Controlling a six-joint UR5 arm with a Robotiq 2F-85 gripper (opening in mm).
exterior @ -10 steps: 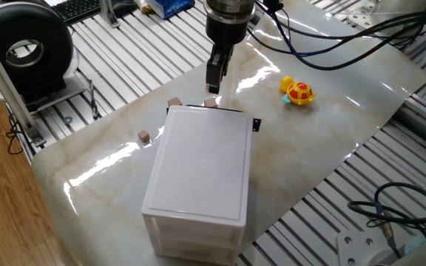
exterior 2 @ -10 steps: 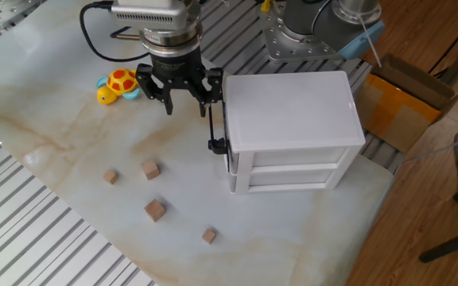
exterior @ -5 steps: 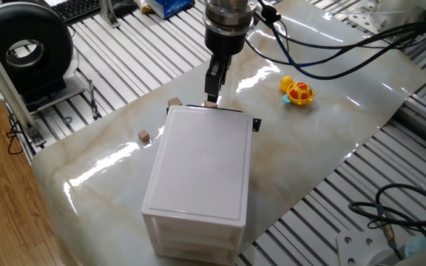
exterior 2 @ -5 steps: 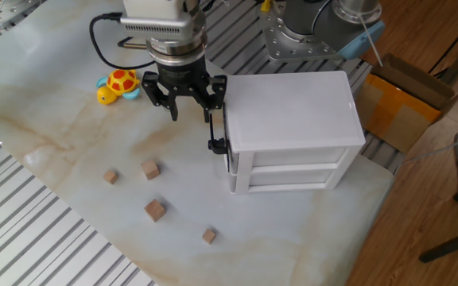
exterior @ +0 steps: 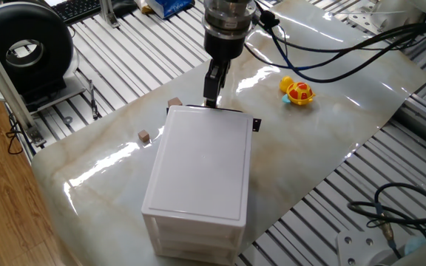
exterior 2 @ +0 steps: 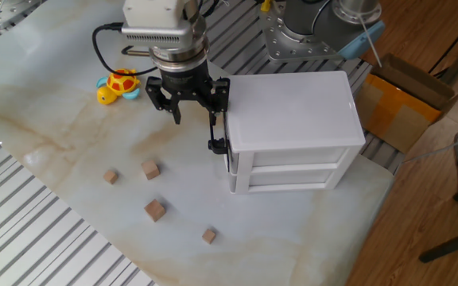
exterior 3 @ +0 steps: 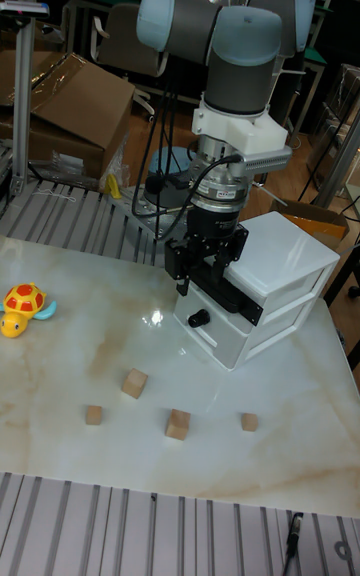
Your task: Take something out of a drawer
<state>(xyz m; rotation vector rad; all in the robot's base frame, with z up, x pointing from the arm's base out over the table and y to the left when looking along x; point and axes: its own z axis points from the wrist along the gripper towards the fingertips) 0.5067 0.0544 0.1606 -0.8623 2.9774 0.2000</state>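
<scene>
The drawer [exterior 2: 219, 119], top of the white box [exterior 2: 293, 111] at the 3 o'clock side of the marble table [exterior 2: 62, 159], looks shut or nearly so, its black front edge facing 9 o'clock in the other fixed view. The arm [exterior 3: 235, 46] comes next: over the last second its gripper [exterior 2: 188, 107] has sunk a little and now hangs just beside that edge, above the tab [exterior 2: 215, 145]. Its fingers [exterior 2: 214, 98] are spread and hold nothing. That suggests the approach is ending and a hook or pull on the front comes next. A toy turtle [exterior 2: 118, 84] sits at 10 o'clock; four wooden cubes [exterior 2: 151, 169] lie toward 7 o'clock.
</scene>
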